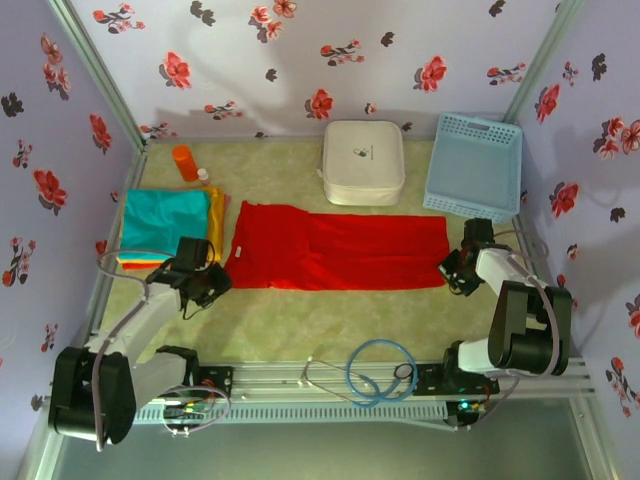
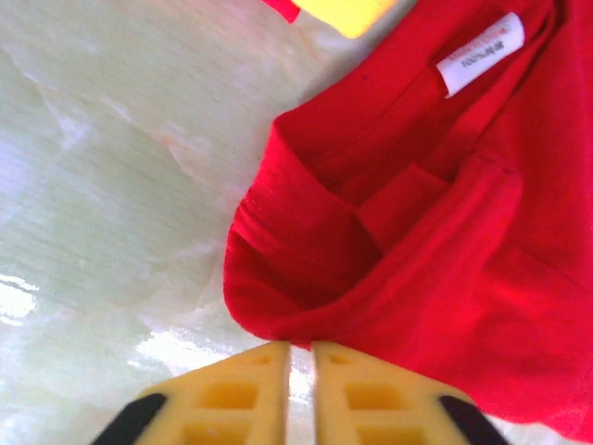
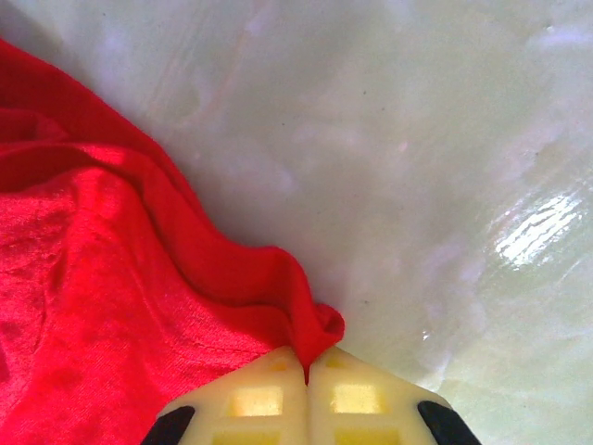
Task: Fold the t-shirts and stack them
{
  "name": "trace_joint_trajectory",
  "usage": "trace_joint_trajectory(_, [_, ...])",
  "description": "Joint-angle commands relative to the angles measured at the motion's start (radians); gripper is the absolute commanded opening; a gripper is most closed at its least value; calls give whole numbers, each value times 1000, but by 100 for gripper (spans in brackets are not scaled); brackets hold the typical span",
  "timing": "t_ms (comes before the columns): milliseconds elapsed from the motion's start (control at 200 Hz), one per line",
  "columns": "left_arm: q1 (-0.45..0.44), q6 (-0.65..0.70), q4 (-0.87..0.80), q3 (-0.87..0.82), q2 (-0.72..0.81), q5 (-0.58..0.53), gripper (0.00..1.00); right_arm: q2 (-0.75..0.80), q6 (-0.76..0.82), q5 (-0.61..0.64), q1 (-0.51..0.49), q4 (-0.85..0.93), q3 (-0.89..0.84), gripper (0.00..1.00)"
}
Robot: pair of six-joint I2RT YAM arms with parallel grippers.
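Observation:
A large red t-shirt lies folded into a long band across the middle of the table. At its near left corner by the collar my left gripper has its jaws drawn together to a thin slit. In the left wrist view the left gripper has a raised fold of the red t-shirt just beyond the tips, with the white neck label beyond. My right gripper is at the shirt's near right corner. The right wrist view shows the right gripper shut on a pinch of the red t-shirt. A teal t-shirt tops an orange and yellow pile at the left.
A white rounded case and a light blue lattice basket stand at the back right. An orange bottle stands at the back left. A blue cable loop lies on the front rail. Flowered walls close in three sides.

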State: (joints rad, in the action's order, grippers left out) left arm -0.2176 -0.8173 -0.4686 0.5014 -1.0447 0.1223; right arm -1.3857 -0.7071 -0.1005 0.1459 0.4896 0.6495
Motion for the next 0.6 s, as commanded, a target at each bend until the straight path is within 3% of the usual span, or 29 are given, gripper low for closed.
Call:
trace_joint_trajectory(0, [6,-11,-71,-1,51,10,15,-18,9,10,0,7,-20,0])
trace_joint_trajectory(100, [5,-11,-81,9,72,10,38,-19,11,9,0,11,-18,0])
trace_joint_trajectory(190, [5,-17,-56,7,54,11,47,-20,9,6,0,11,-14,0])
trace_joint_trajectory(595, [0,-22,107,0,-96,29,47,-34,19,2,0,25,1,0])
